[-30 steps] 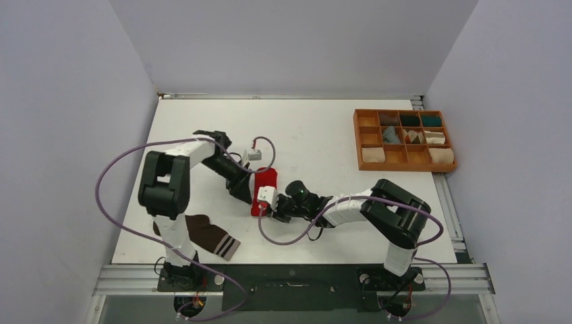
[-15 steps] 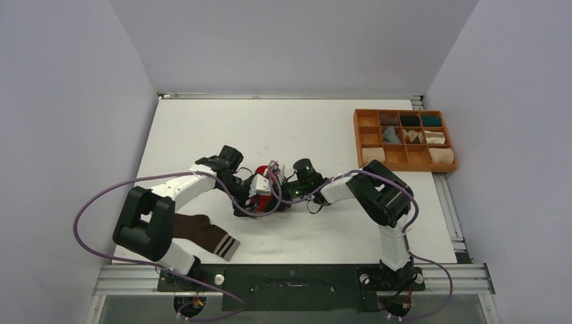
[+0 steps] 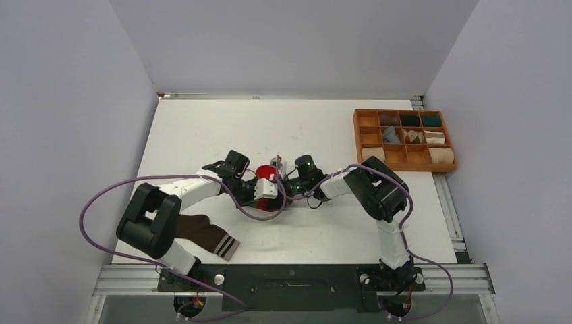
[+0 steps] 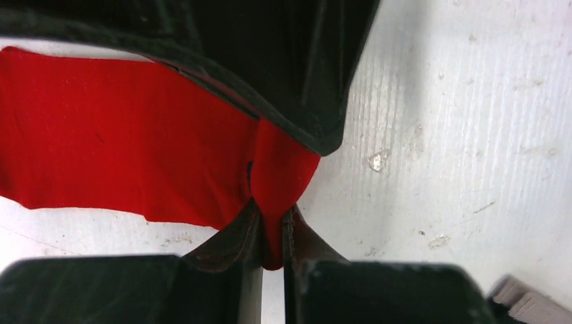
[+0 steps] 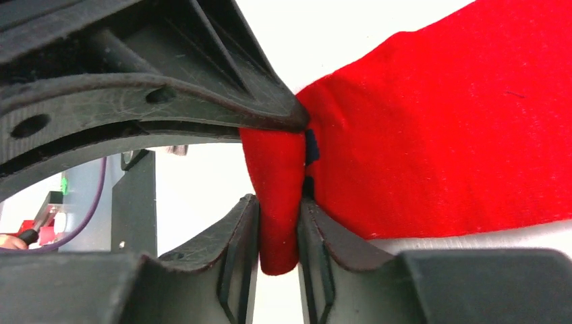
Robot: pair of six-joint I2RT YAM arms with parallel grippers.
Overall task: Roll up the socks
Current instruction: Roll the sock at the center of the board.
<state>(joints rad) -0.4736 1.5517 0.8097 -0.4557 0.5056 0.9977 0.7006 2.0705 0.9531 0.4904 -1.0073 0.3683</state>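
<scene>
Handling — red sock [image 4: 121, 135] looks soft, limp, light.
Edge folds pinched: left gripper [image 4: 272, 233] at 9 o'clock, right gripper [image 5: 280, 236] at 3 o'clock.

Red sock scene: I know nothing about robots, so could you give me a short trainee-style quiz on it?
1. True or false: the brown striped sock lies inside the wooden tray.
2. The red sock is pinched by: A the left gripper alone, B the right gripper alone, C both.
3. Fill in: the wooden tray sits at the table's far ____ side, by the robot's own sides.
Key: 1 false; 2 C; 3 right.
</scene>
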